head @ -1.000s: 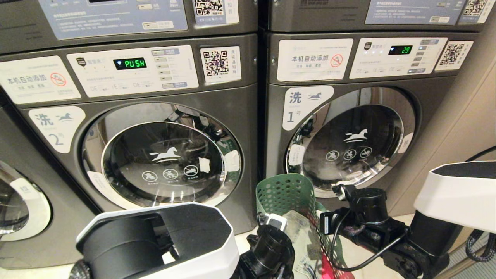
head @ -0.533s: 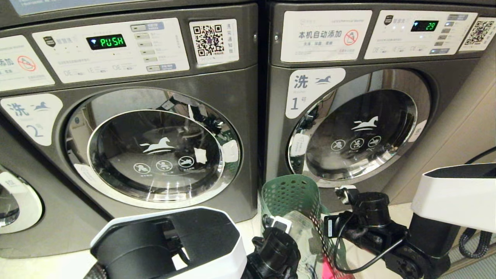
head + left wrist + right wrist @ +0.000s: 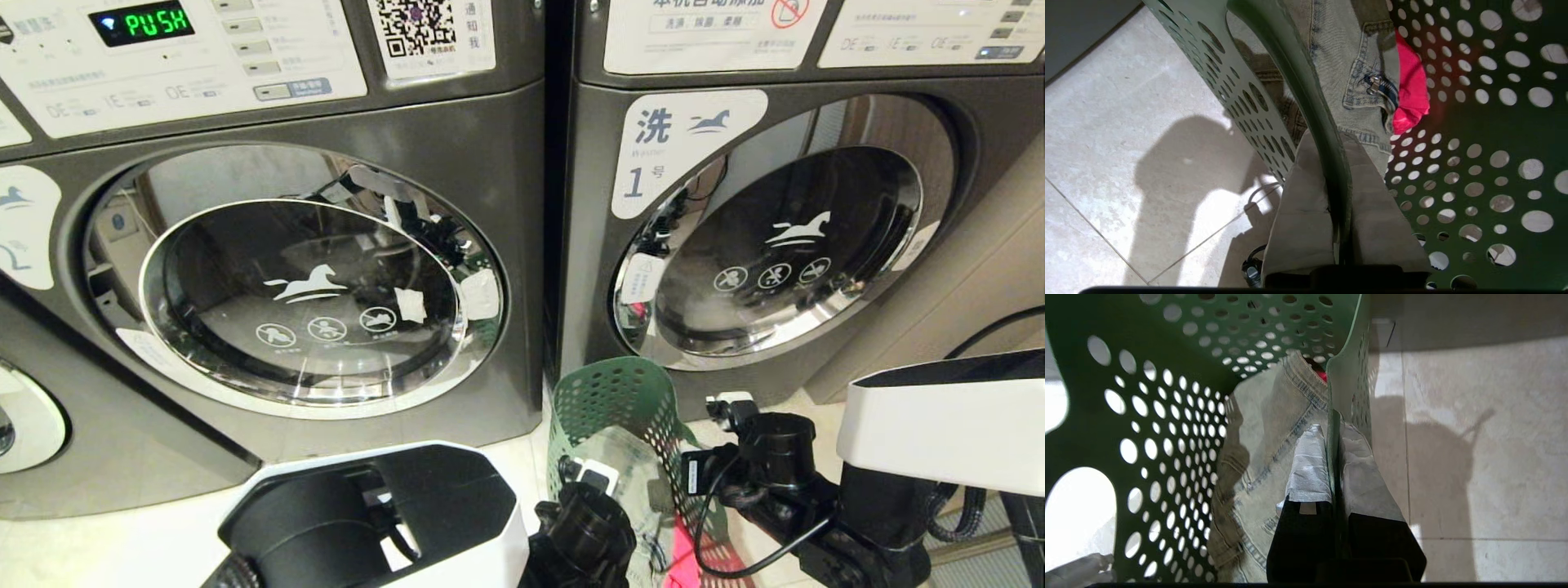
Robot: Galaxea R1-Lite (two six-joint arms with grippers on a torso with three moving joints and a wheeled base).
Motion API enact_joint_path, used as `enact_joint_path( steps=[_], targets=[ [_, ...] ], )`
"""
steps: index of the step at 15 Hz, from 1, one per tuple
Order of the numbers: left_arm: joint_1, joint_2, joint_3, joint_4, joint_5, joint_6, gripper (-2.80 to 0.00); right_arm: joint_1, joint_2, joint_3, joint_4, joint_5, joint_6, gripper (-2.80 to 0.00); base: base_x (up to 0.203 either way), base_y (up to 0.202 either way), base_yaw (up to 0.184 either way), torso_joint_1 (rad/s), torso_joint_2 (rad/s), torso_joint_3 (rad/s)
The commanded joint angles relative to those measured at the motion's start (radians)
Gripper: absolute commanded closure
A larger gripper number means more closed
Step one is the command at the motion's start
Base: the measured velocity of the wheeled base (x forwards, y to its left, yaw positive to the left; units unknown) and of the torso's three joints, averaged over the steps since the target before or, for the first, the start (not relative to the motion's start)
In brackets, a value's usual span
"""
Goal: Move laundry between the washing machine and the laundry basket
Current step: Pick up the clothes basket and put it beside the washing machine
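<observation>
Laundry is in the green basket [image 3: 620, 400], which is held over the pale tiled floor [image 3: 1106, 143] between and just in front of the two front-loaders. Both grippers are clamped on its rim, one on each side. The left gripper [image 3: 1337, 228] has its fingers pinched over the rim wall, one pad inside and one outside. The right gripper [image 3: 1333, 457] does the same on the opposite wall, its taped fingers [image 3: 1310, 465] pressed together around the thin plastic edge.

Inside the basket lie faded jeans [image 3: 1355, 61] with the zip showing, and a bright pink garment [image 3: 1410, 94] tucked beside them against the perforated wall.

The washing machine [image 3: 302, 278] marked 2 stands to the left, its round chrome-rimmed door shut and its display reading PUSH. The machine marked 1 [image 3: 767, 245] stands to the right, door also shut. A third door [image 3: 24, 416] shows at the far left edge.

As a judgement on progress: the clothes are in the basket and no door is open, so the job looks to be at the basket-carrying or basket-positioning stage. Which way the clothes are meant to travel cannot be told from what shows. If the wash is to go into machine 2, the door has yet to be opened and every garment has yet to be moved
</observation>
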Motion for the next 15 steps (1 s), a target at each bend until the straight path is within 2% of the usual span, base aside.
enact_joint_path(
  steps=[1,7,11,15],
  targets=[
    [0.0,0.005,-0.014,-0.003,0.003,-0.001,0.0,0.0,0.02,0.0,-0.008,-0.001,0.0,0.0,0.0,0.0,0.0,0.005,0.0,-0.201],
    [0.011,0.024,-0.047,-0.004,0.004,0.019,0.0,0.0,0.022,0.002,-0.008,-0.001,0.002,0.0,0.0,0.0,0.0,0.002,0.0,-0.194],
    [0.019,0.058,-0.11,-0.009,0.045,0.051,0.0,0.0,0.022,-0.002,-0.008,-0.001,0.0,0.0,0.0,0.0,0.0,0.002,0.0,-0.045],
    [0.024,0.069,-0.117,-0.016,0.045,0.055,0.0,0.0,0.022,-0.003,-0.009,-0.001,0.0,0.0,0.0,0.0,0.0,0.0,0.0,0.0]
  ],
)
